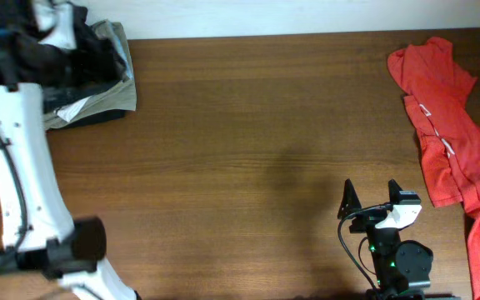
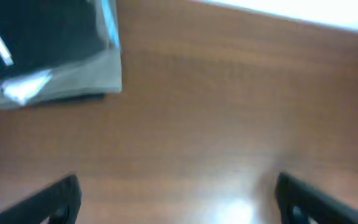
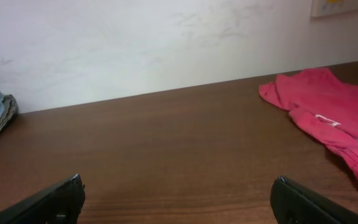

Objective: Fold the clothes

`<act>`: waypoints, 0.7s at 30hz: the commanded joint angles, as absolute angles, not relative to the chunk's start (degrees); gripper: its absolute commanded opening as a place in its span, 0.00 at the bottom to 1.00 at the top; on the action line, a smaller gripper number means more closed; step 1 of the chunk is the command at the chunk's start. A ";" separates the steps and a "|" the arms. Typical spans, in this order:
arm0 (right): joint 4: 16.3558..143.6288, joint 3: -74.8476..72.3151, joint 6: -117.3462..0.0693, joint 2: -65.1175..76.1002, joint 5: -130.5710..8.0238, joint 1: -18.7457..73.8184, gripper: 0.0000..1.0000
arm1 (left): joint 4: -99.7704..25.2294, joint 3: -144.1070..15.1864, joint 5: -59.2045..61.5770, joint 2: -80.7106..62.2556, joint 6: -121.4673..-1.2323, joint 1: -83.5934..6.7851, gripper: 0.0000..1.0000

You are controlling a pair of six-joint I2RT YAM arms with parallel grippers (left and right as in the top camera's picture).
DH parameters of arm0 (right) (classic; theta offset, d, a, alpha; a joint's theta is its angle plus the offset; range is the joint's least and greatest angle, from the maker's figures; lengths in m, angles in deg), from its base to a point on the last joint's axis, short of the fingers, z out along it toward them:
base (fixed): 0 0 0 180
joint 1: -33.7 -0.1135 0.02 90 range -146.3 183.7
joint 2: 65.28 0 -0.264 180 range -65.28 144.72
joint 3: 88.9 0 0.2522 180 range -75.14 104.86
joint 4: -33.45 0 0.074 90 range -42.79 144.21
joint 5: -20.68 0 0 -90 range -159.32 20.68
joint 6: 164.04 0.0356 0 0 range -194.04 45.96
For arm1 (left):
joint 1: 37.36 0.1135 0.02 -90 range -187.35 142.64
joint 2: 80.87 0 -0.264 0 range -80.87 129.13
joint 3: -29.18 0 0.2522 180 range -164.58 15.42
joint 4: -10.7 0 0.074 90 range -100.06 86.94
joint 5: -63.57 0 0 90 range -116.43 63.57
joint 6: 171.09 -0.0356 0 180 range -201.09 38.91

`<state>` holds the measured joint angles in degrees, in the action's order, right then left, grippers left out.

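Black shirt (image 2: 42, 37) apparently lies atop the folded pile (image 2: 89, 81).

Left wrist view is blurred — the black T-shirt (image 2: 42, 37) runs off its corner (lettering unreadable); overhead, the red-orange shirt (image 1: 452, 133) is cut by the edge.

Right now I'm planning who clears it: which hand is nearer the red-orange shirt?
Right. The right hand sits at the near edge, just left of the red-orange shirt; the left hand is across the table by the folded garment pile.
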<state>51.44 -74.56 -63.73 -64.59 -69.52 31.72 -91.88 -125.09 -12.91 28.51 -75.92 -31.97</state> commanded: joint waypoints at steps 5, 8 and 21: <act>51.81 -74.83 -64.19 -64.92 -69.87 31.50 0.99 | -51.60 -61.05 -24.95 -12.39 -78.98 -45.72 0.99; 51.81 -74.83 -64.19 -64.92 -69.87 31.50 0.99 | -49.02 -44.35 -25.00 -27.51 -79.00 -45.65 0.99; 51.79 -74.83 -64.19 -64.92 -69.87 31.50 0.99 | -0.02 13.33 -27.75 -78.33 -78.98 -40.56 0.99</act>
<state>51.52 -74.52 -63.77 -64.48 -69.50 31.72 -2.29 8.74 -27.36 -74.02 -78.30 -40.80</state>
